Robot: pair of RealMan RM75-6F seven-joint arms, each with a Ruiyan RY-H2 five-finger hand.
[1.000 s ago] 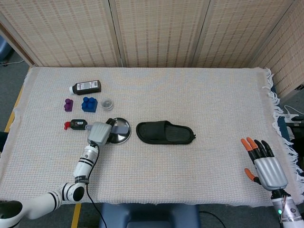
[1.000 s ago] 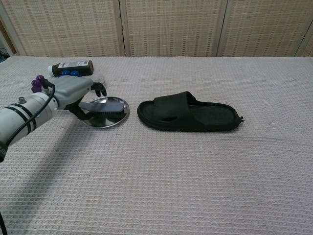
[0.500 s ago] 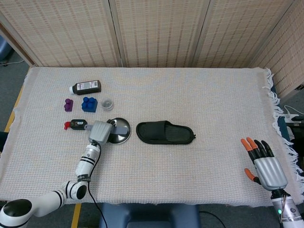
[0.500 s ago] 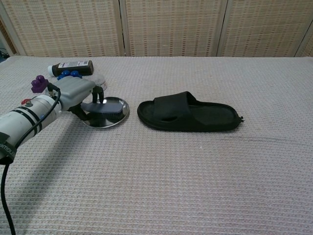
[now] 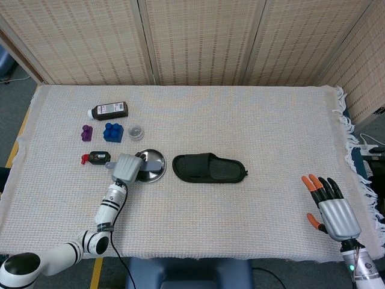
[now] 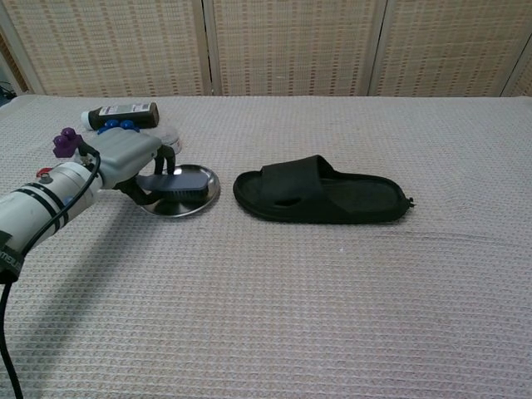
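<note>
The left hand (image 6: 133, 158) covers the left part of the round metal plate (image 5: 157, 173), so the head view shows only the hand's grey back (image 5: 127, 167) and hides what the fingers do. The chest view is clearer: dark fingers (image 6: 170, 158) curl down around the near end of a grey brush (image 6: 179, 179) with dark bristles, gripping it over the plate (image 6: 208, 196). Whether the brush touches the plate or hangs just above it cannot be told. The brush is a flat oblong with a smooth grey back, lying roughly level, its free end pointing toward 3 o'clock at the black slipper (image 5: 209, 168). Plate and brush sit left of the table's middle, the slipper just beside the plate at 3 o'clock, apart from it.

The right hand (image 5: 332, 207) shows only in the head view, at the table's 4 o'clock corner, fingers spread with orange tips and holding nothing; its arm is cut off by the frame edge.

At 10 to 11 o'clock from the plate lie a red-tipped small object (image 5: 95, 158), a blue block (image 5: 112, 132), a purple block (image 5: 86, 132), a small clear lid-like disc (image 5: 136, 130) too small to identify, and a dark bottle (image 5: 109, 110) on its side.
</note>
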